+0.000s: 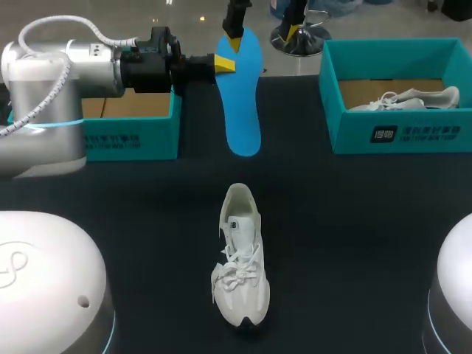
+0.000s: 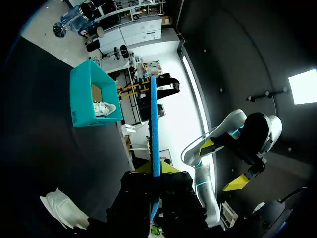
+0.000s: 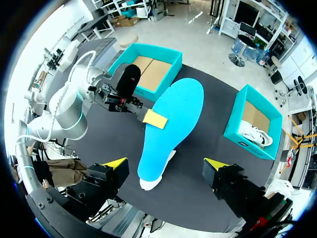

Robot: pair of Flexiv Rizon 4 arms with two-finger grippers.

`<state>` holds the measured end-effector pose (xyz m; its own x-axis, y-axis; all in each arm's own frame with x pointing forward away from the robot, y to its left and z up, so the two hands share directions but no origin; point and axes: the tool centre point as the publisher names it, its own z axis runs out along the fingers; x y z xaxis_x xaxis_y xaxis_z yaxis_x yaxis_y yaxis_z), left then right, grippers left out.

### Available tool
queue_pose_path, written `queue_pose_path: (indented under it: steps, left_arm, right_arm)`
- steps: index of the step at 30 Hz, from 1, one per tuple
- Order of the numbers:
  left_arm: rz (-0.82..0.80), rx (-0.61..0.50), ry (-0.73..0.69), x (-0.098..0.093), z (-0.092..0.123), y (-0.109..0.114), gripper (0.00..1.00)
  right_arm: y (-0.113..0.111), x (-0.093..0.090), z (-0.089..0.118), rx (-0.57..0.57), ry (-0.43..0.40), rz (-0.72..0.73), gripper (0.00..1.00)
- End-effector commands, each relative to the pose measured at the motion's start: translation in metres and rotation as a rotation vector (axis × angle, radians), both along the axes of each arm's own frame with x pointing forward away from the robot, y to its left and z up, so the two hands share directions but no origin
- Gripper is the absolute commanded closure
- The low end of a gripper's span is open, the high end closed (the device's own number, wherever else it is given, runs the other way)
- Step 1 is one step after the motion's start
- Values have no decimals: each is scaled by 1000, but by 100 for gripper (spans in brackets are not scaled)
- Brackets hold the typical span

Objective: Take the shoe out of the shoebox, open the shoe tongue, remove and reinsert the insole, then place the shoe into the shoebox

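A blue insole hangs in the air above the table's far middle, with my left gripper shut on its edge from the left. In the left wrist view the insole is edge-on between the fingers of that gripper. The white shoe lies laces up on the black table, toe towards the near edge. My right gripper hovers open high above the insole and the shoe, touching neither. In the head view the right gripper partly covers the insole's top.
An open teal shoebox stands at the back left behind my left arm. A second teal shoebox at the back right holds another white shoe. Black table surface surrounds the shoe.
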<state>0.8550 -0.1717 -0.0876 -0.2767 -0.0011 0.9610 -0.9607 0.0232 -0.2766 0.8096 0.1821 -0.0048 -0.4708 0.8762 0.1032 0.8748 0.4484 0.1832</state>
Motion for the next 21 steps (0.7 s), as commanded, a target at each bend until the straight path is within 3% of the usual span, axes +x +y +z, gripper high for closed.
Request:
queue_pose_path:
  steps: [1,10,17,21]
  left_arm:
    - [-81,13,-414,-15,-4,10,100]
    - [-87,-26,-585,-28,-8,13,100]
    - [-61,-56,-594,-24,-13,18,100]
    - [-27,-13,-621,-26,-21,19,100]
  right_arm:
    - [1,1,0,-2,2,0,0]
    - [1,1,0,-2,2,0,0]
    - [1,1,0,-2,2,0,0]
    - [1,1,0,-2,2,0,0]
